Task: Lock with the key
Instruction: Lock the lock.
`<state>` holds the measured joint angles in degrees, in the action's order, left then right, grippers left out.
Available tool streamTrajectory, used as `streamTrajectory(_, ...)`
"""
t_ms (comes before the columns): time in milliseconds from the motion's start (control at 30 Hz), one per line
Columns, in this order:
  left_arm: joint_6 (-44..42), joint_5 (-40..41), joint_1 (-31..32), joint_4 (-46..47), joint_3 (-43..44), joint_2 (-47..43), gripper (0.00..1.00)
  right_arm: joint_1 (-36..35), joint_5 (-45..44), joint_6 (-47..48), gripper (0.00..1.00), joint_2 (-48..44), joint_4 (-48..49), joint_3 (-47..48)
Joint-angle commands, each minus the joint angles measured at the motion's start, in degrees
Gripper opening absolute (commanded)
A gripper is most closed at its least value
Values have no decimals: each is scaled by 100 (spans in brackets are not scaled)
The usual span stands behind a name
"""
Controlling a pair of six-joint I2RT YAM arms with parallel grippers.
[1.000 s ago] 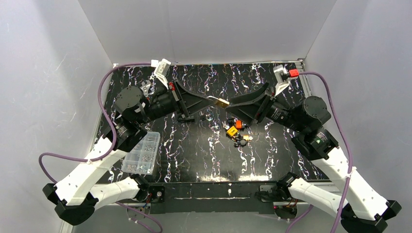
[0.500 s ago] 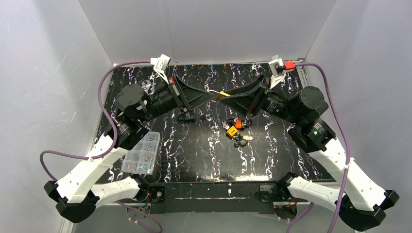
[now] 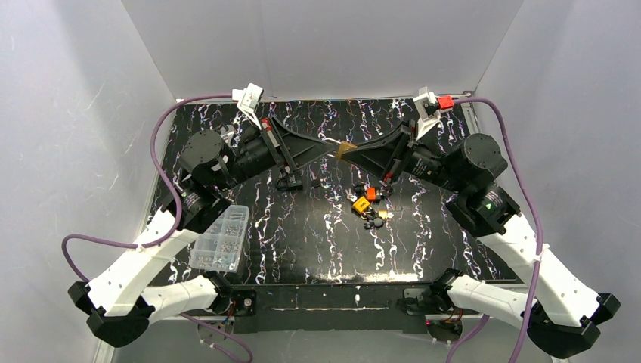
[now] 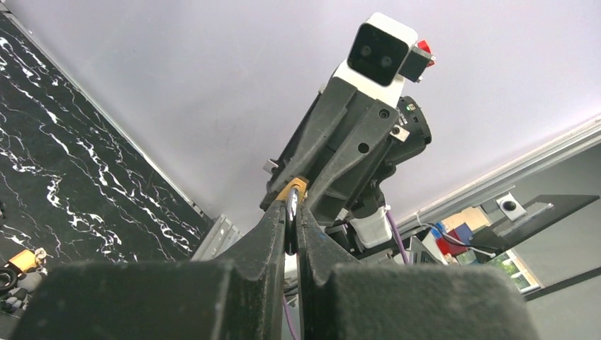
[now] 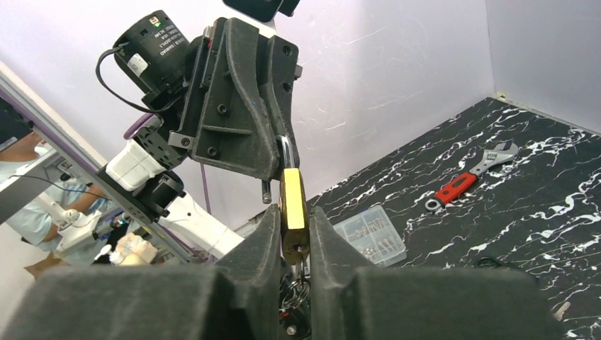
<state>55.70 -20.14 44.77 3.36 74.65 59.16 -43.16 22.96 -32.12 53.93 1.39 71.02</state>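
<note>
A brass padlock (image 3: 345, 149) hangs in the air above the table's far middle, held between both arms. My left gripper (image 3: 331, 147) is shut on its steel shackle (image 4: 291, 216), and the brass body (image 4: 293, 188) shows just past the fingertips. My right gripper (image 5: 293, 228) is shut on the padlock's brass body (image 5: 292, 202), one finger on each flat side. The key (image 5: 300, 261) sits in the keyhole at the padlock's underside, between my right fingers, with a key ring (image 5: 295, 289) dangling from it. The left gripper's fingers (image 5: 248, 134) rise behind the shackle (image 5: 285, 150).
A clear plastic box of small parts (image 3: 221, 238) lies near the left arm. A pile of small orange and black items (image 3: 366, 203) sits mid-table. A red-handled wrench (image 5: 464, 183) lies on the black marbled table (image 3: 317, 242). Grey walls close in three sides.
My right gripper's jaws have turned while shut on the padlock's body. Both arms have shifted the padlock slightly toward the back wall.
</note>
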Motion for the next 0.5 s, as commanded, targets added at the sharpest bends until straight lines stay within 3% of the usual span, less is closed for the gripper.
streamTrajectory(0, -64, 72, 32, 176, 94, -137, 0, -33, -43, -46, 9, -58, 156, 183)
streamTrajectory(33, -100, 60, 26, 125, 98, -143, 0, -35, -51, -73, 2, -66, 154, 178)
streamTrajectory(133, -312, 0, 30, -254, 154, -164, 0, -33, -55, -127, 1, -105, 117, 197)
streamTrajectory(300, -929, -130, 23, -1409, 285, -369, 25, -33, 284, -210, 1, -138, -122, 294)
streamTrajectory(467, -1390, -366, 23, -1962, 372, -564, 32, -30, 814, -454, 1, -163, -83, 219)
